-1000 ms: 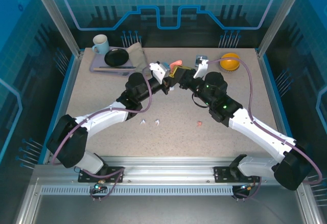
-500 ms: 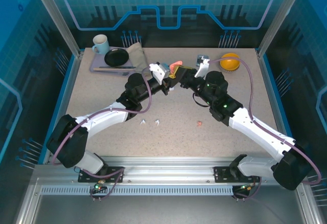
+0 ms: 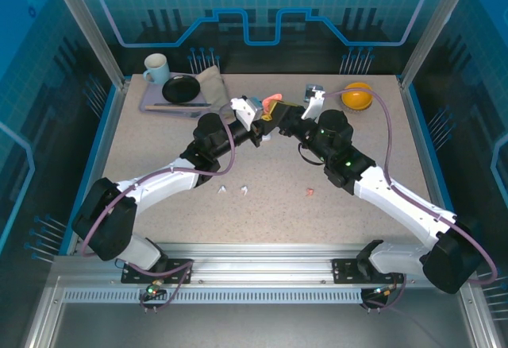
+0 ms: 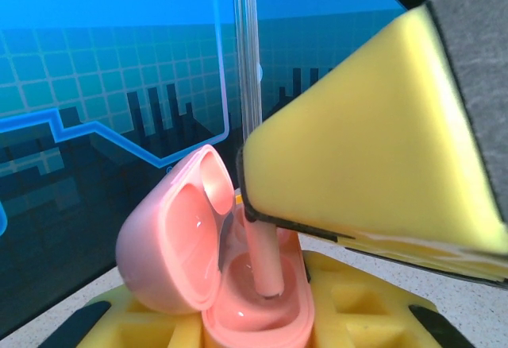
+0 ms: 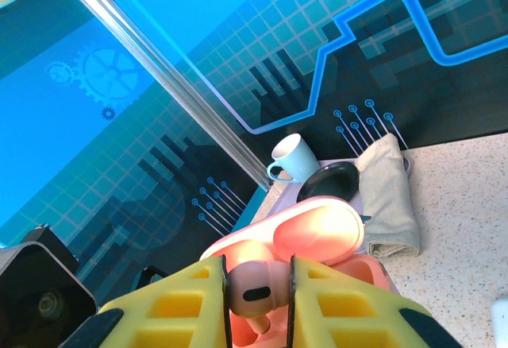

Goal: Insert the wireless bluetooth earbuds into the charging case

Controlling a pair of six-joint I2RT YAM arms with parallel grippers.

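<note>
Above open charging case (image 4: 171, 237) — right tool (image 5: 258, 272) pinches pink earbud (image 5: 254, 286) | left tool (image 4: 254, 320) grips case | poses unchanged

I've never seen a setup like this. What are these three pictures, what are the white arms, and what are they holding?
You see two white robot arms bolted at the table's near edge, each ending in a two-finger pincer with yellow foam pads. The overhead picture comes from a fixed camera above and behind them; the other two come from a camera on each wrist. The left pincer grips an open salmon-pink plastic charging case. The right pincer pinches a small salmon-pink earbud, its stem pointing down into that case. On the speckled table lie two tiny white earbuds, another pink earbud, an orange bowl, and a tray with a pale mug, black plate and cloth.
</note>
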